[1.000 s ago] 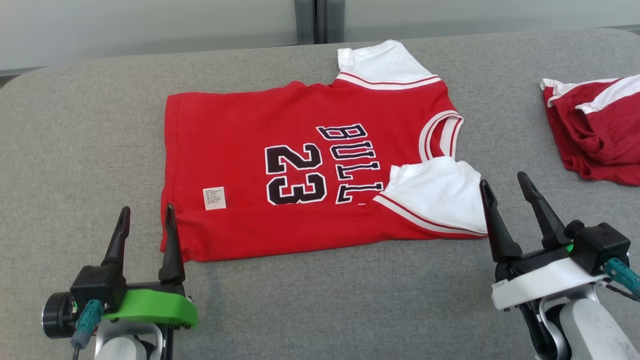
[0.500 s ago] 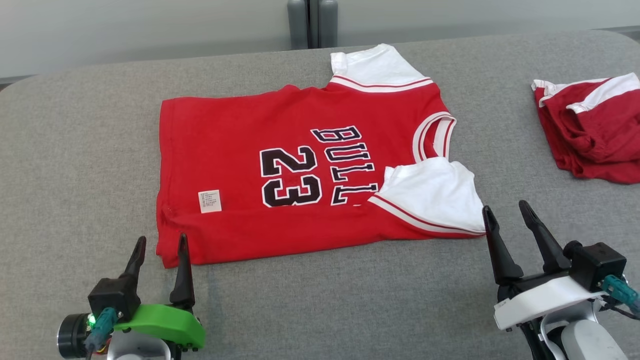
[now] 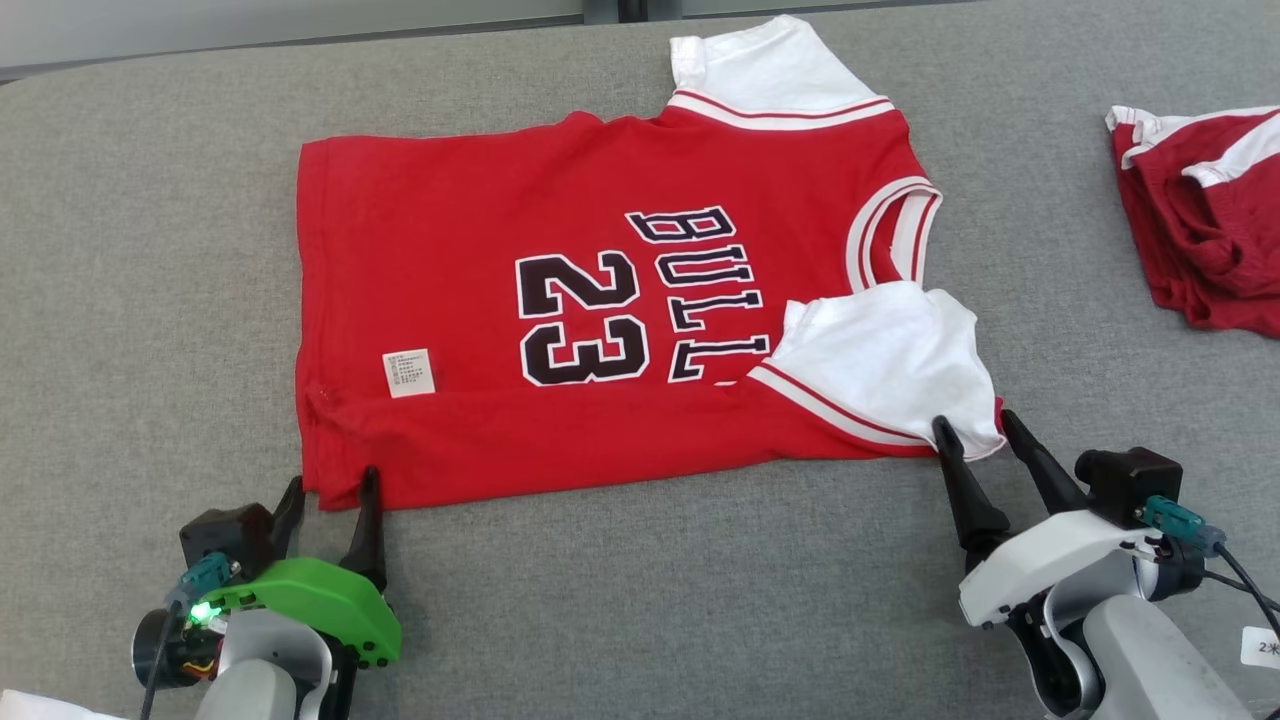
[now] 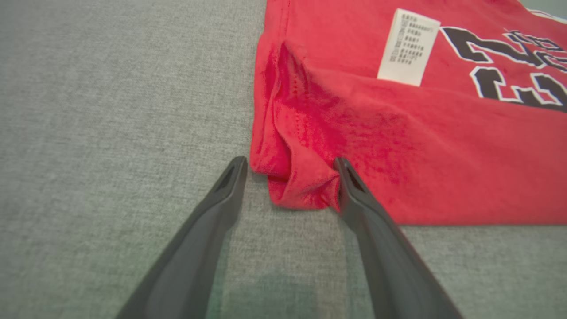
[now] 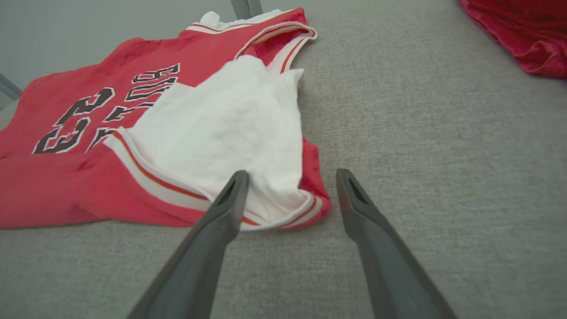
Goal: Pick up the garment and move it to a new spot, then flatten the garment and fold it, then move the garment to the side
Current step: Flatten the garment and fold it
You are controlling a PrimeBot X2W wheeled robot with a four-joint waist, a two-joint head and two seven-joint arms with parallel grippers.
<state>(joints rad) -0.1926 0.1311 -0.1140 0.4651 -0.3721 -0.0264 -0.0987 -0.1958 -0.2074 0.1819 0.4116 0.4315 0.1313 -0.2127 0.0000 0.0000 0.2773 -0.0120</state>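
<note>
Red jersey (image 3: 450, 300), left hand (image 3: 332, 480) and right hand (image 3: 974, 420) spread at its corners

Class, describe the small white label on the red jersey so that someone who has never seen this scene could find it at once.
On the grey table lies a spread red jersey. Near its hem corner by the left gripper sits the label, beside the black 23. Unlike the white sleeves, it is a tiny printed rectangle.
</note>
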